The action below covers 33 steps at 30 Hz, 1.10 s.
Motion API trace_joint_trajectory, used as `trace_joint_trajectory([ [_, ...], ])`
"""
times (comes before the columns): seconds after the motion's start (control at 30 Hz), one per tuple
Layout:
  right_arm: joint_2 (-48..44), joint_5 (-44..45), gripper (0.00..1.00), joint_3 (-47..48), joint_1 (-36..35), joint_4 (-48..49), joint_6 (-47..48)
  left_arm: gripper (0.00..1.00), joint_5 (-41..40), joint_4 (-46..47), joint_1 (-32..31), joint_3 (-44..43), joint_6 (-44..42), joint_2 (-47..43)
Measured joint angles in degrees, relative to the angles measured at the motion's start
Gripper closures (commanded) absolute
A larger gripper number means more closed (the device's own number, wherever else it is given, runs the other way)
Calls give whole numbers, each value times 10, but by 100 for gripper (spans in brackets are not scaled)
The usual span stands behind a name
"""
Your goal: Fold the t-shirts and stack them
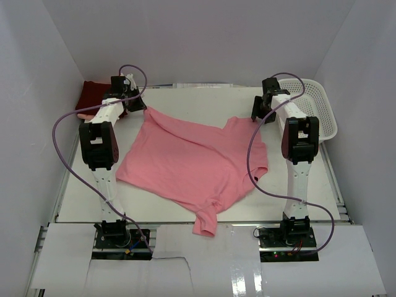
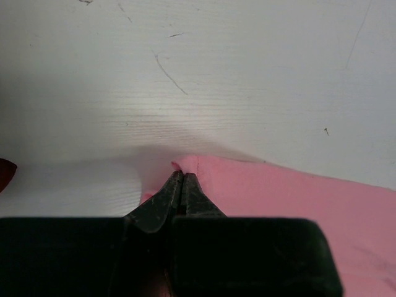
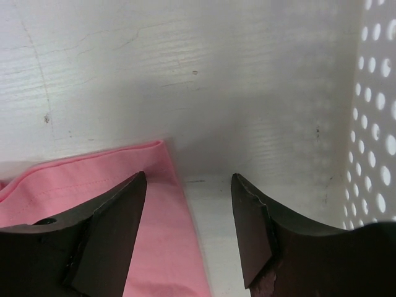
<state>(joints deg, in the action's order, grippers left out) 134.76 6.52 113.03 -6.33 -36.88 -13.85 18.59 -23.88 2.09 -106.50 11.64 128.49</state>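
A salmon pink t-shirt (image 1: 195, 164) lies spread and rumpled across the white table, one sleeve hanging over the near edge. My left gripper (image 1: 140, 106) is shut on its far left corner (image 2: 189, 166), pinched between the fingertips. My right gripper (image 1: 263, 117) stands open over the shirt's far right corner (image 3: 151, 179); its left finger (image 3: 117, 216) is over the cloth and its right finger (image 3: 253, 216) over bare table. A dark maroon t-shirt (image 1: 91, 96) lies folded at the far left corner of the table, behind the left arm.
A white mesh basket (image 1: 318, 108) stands at the far right, close beside the right gripper; its perforated wall (image 3: 377, 124) fills the right edge of the right wrist view. White walls close in the table on three sides.
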Motion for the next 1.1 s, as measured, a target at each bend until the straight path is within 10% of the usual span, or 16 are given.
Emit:
trace_joint_trajectory([
  [1.1,33,-58,46,42,-5,31,9,95,10,-12,0,-3,0,0],
])
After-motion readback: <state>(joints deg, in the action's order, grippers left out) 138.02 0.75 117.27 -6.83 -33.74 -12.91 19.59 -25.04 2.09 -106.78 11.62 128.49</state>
